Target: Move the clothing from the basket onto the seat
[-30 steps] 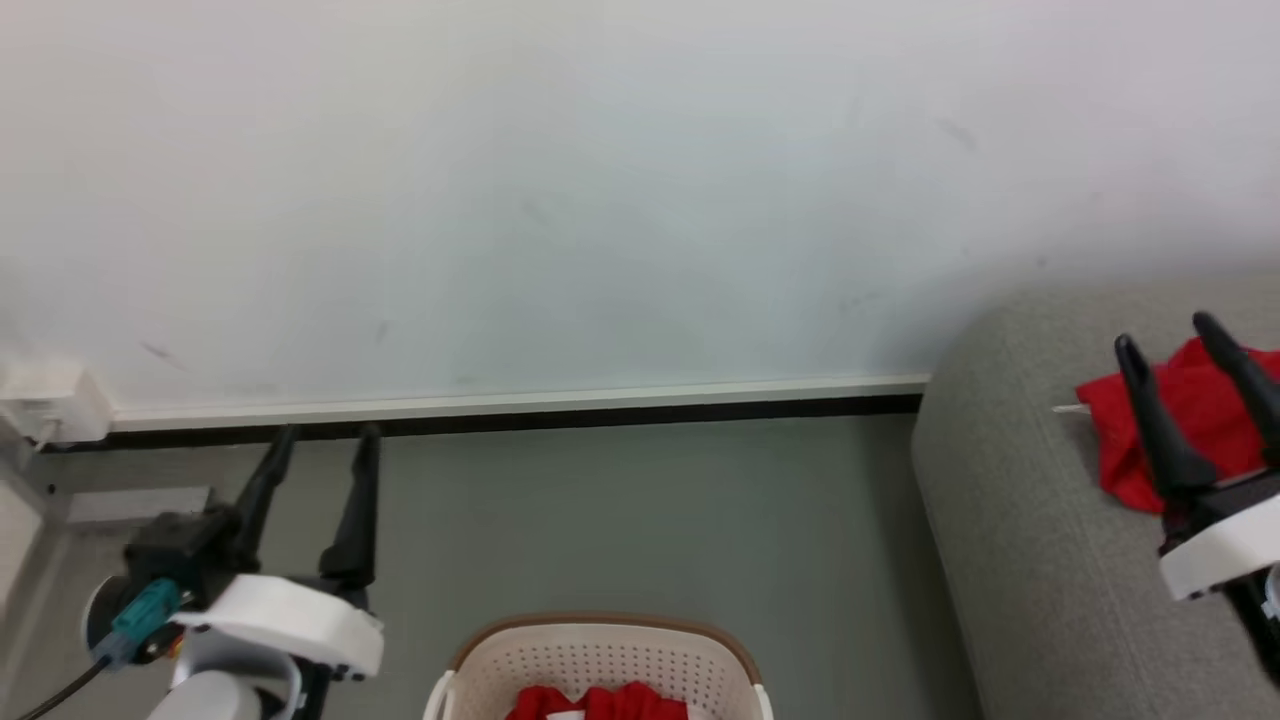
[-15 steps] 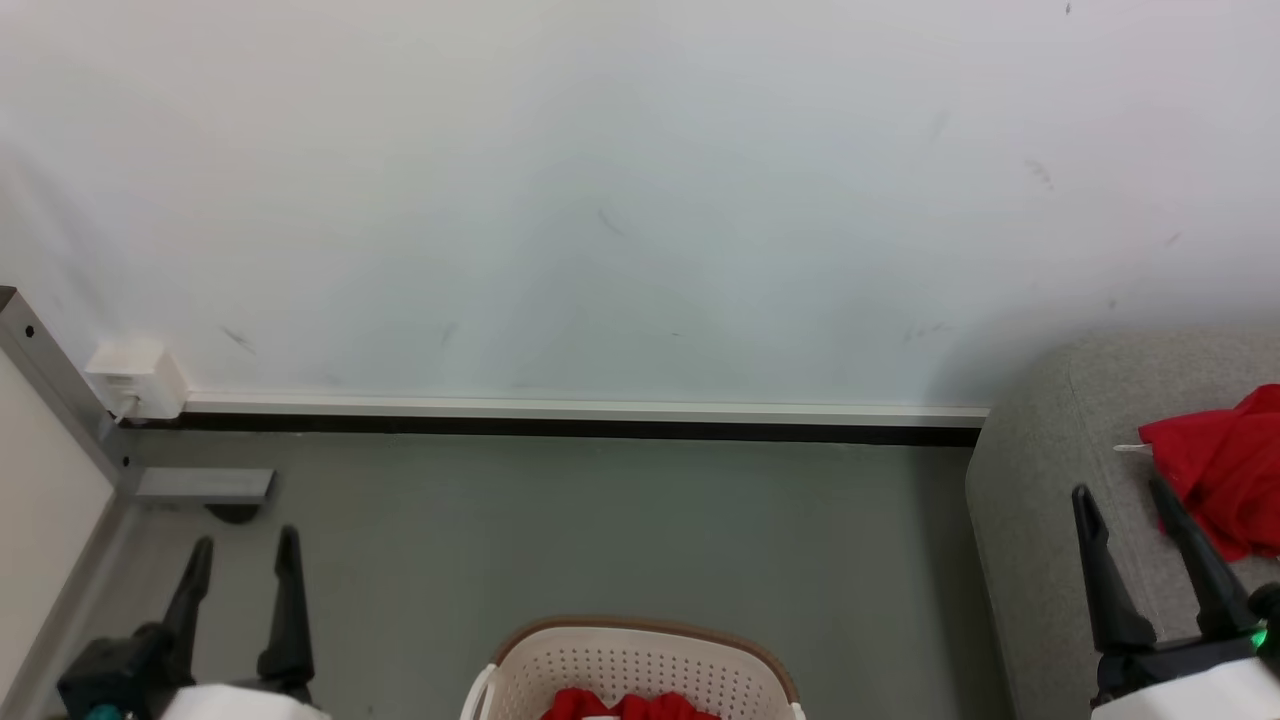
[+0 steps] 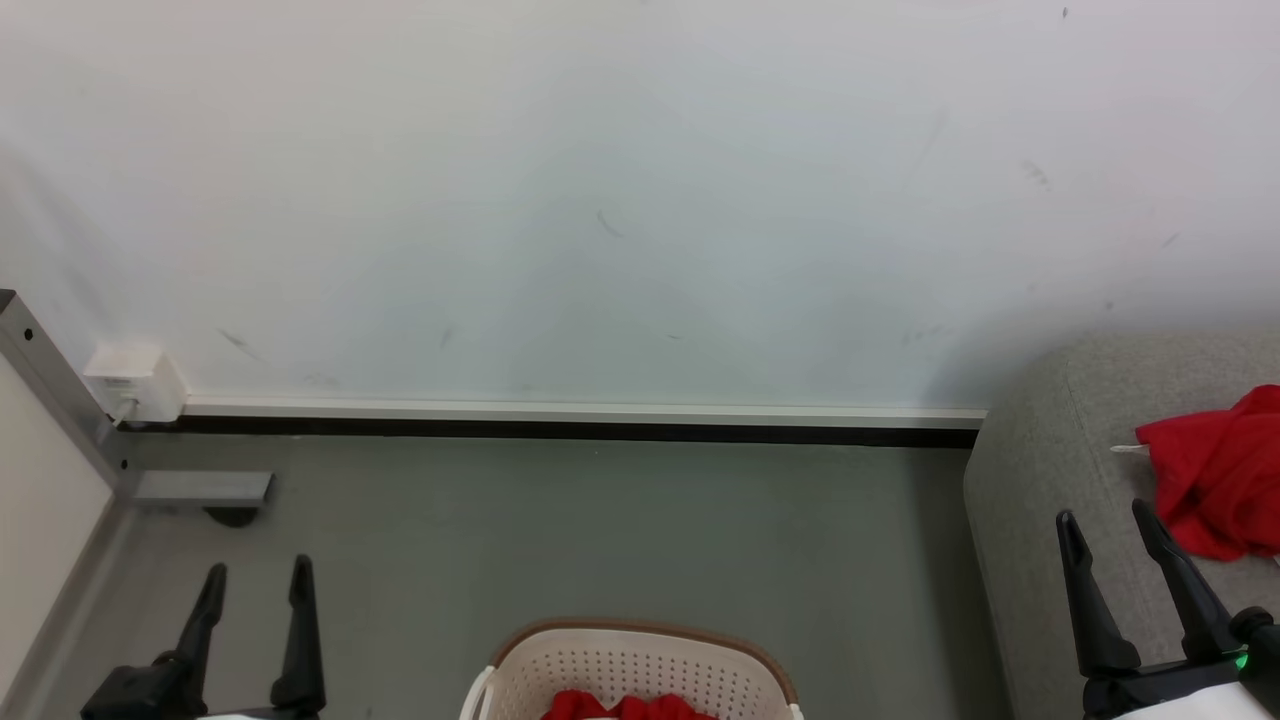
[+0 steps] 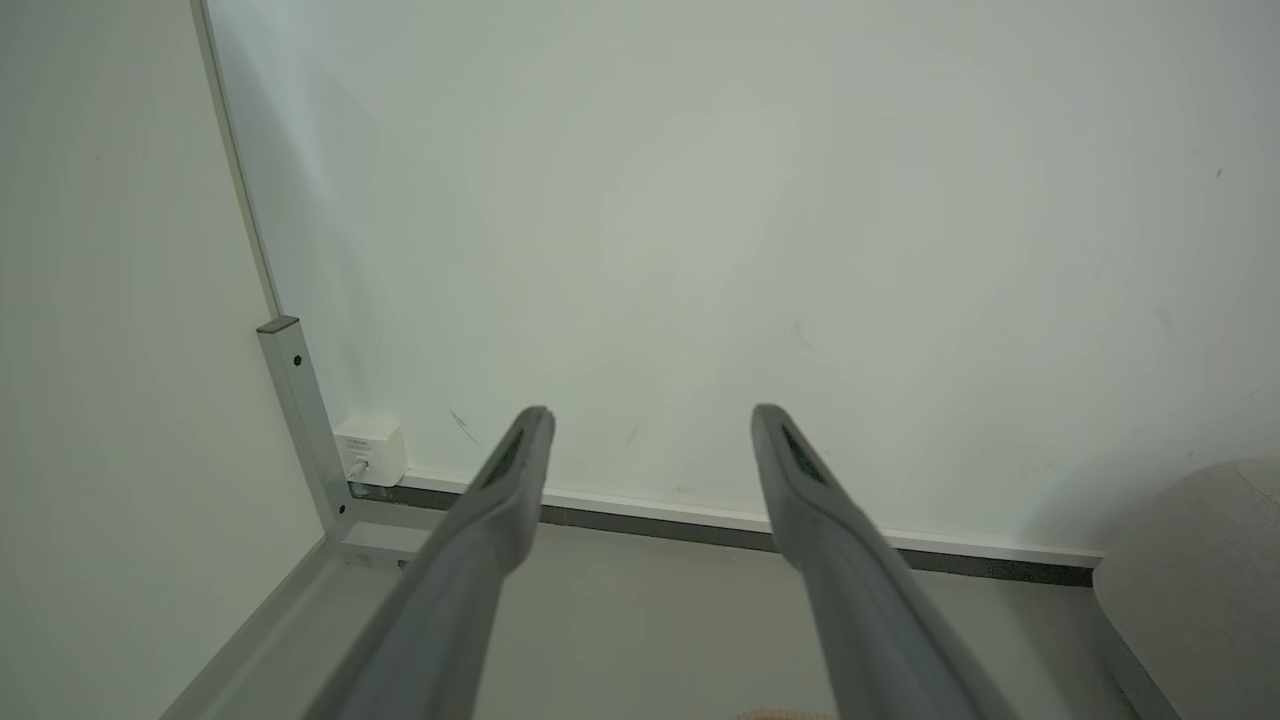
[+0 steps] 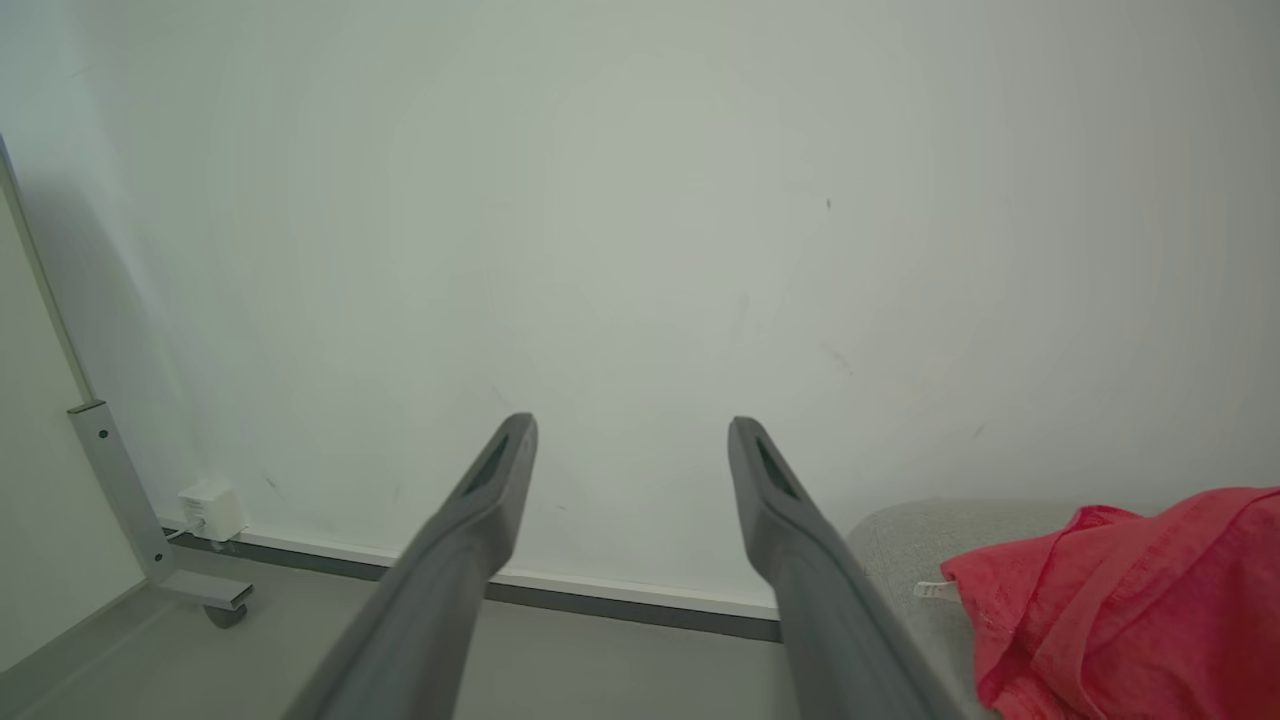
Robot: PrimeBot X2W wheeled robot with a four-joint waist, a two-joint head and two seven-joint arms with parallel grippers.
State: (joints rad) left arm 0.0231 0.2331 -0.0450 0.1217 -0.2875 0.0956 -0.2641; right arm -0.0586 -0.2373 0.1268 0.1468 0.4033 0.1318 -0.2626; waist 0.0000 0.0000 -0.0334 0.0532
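- Seat garment [image 3: 1215, 480]: crumpled red cloth lying on the seat [image 3: 1040, 470] near its rounded end, with a white tag [image 3: 1128, 449] jutting out on the side away from the right edge of the head view. It rests free, and neither gripper touches it. Judged delivered, so this share of the task looks done.
- Basket garment [image 3: 620, 708]: a red fold at the bottom edge of the head view, inside the basket [image 3: 620, 662]. Judged to be the piece yet to be moved.
- Basket: stands on the floor [image 3: 600, 540] between the two grippers and apart from the seat. Its open top faces upward, so either arm could reach down into it. The frame edge cuts off how much it holds.
- Right gripper [image 3: 1105, 515]: fingers parted with nothing between them. It hangs over the seat's near edge, just beside the seat garment and clear of it. The right wrist view confirms the empty gap, with the red cloth at lower right.
- Left gripper [image 3: 257, 568]: fingers likewise spread and empty, above bare floor and apart from the basket. Its wrist view looks through the gap at the wall [image 3: 600, 200].
- Reading: both hands are released and held low on either side of the basket. This posture suits the start of a fresh reach into it.
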